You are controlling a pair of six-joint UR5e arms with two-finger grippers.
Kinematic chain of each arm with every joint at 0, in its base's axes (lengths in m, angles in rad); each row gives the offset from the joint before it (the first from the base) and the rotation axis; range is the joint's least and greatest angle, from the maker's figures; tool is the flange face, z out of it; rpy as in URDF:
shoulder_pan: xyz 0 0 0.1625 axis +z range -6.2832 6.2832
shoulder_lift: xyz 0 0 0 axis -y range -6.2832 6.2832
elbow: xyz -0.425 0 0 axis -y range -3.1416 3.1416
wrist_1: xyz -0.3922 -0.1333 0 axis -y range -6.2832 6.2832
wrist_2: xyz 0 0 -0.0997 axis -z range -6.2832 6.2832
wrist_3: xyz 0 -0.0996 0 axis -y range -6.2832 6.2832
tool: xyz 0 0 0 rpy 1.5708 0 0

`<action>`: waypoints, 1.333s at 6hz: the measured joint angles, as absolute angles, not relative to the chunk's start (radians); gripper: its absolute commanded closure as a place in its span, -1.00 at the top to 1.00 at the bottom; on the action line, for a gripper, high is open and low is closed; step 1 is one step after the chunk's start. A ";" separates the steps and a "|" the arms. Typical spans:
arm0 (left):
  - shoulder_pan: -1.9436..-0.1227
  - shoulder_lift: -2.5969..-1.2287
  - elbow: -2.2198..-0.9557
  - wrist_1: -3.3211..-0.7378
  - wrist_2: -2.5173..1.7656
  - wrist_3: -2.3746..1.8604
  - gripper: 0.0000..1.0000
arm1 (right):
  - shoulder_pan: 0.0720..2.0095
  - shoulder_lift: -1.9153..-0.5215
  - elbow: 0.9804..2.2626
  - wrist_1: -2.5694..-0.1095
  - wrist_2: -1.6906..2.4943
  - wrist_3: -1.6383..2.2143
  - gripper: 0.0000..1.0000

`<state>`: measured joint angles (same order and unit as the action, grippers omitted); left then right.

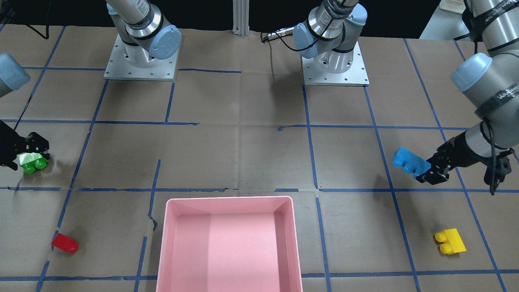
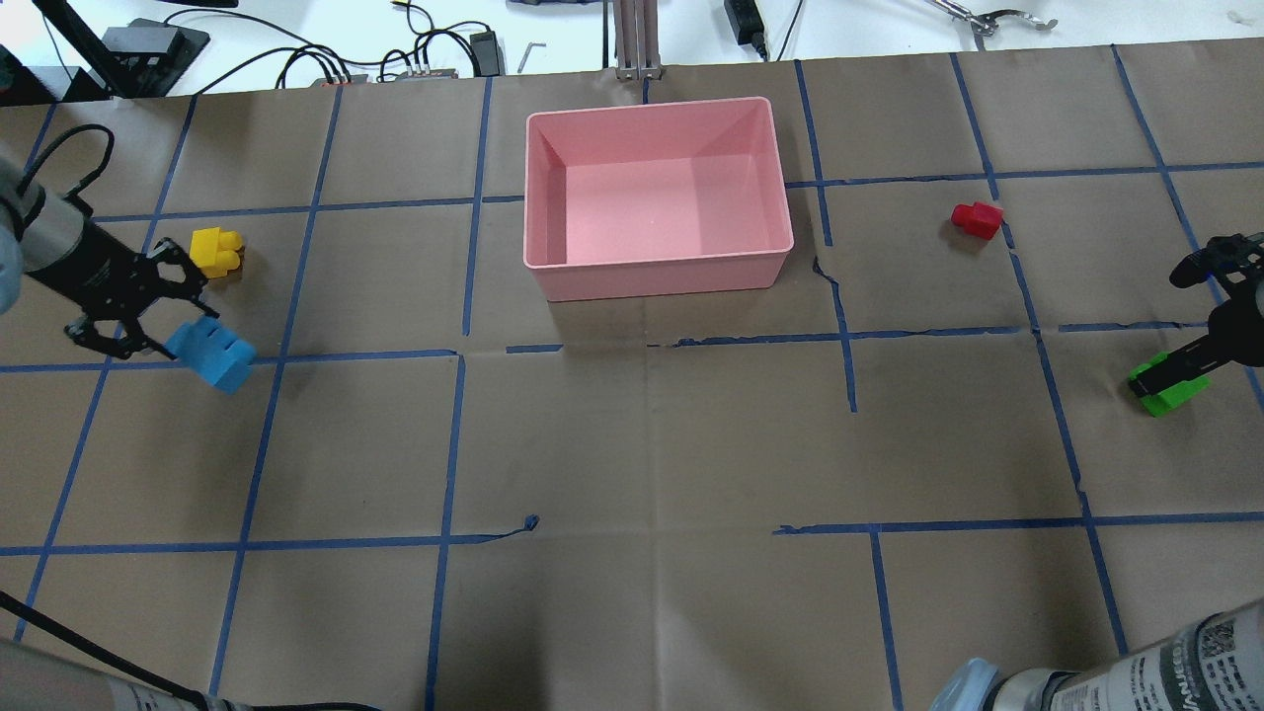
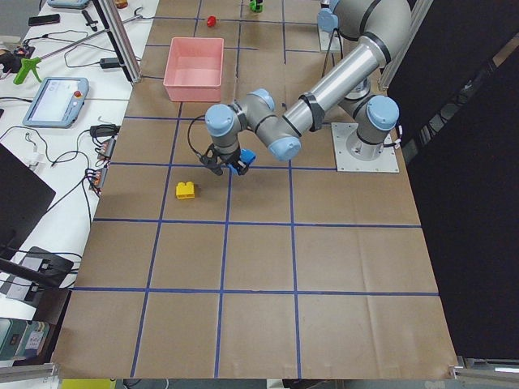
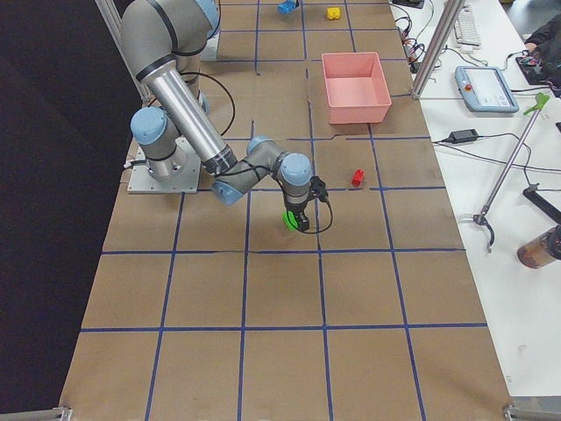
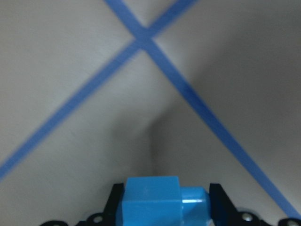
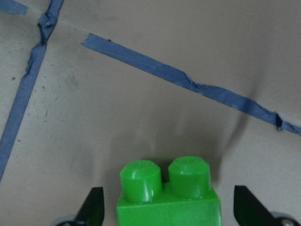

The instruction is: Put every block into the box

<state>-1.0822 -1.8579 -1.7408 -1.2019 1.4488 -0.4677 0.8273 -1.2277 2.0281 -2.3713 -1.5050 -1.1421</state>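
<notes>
My left gripper (image 2: 183, 341) is shut on the light blue block (image 2: 212, 355) and holds it tilted above the table; the left wrist view shows the block (image 5: 155, 200) between the jaws. My right gripper (image 2: 1167, 373) is open and low at the table's right edge, straddling the green block (image 2: 1170, 388). In the right wrist view its fingers (image 6: 94, 209) stand a little apart from each side of the green block (image 6: 167, 197). The yellow block (image 2: 216, 251) lies just beyond the left gripper. The red block (image 2: 977, 219) lies right of the pink box (image 2: 657, 265), which holds nothing.
Brown paper with a blue tape grid covers the table. Cables, tools and a metal post (image 2: 637, 39) lie beyond the table's far edge behind the box. The two arm bases (image 1: 141, 61) stand at the robot's side.
</notes>
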 measured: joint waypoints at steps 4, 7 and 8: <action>-1.464 -1.967 -1.445 -1.197 1.335 -1.213 -0.60 | 0.881 -1.252 1.976 -2.357 -1.515 -1.134 -0.57; -1.637 -2.159 -1.308 -1.090 1.343 -1.514 -0.56 | 0.988 -1.314 1.673 -1.999 -1.516 -0.955 -0.57; -1.655 -2.212 -1.304 -1.027 1.344 -1.542 -0.38 | 1.041 -1.319 1.553 -1.836 -1.515 -0.842 -0.57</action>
<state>-1.6549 -2.2125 -1.3036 -1.0269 1.3436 -1.5420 1.0410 -1.3188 1.5526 -1.8359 -1.5155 -0.8417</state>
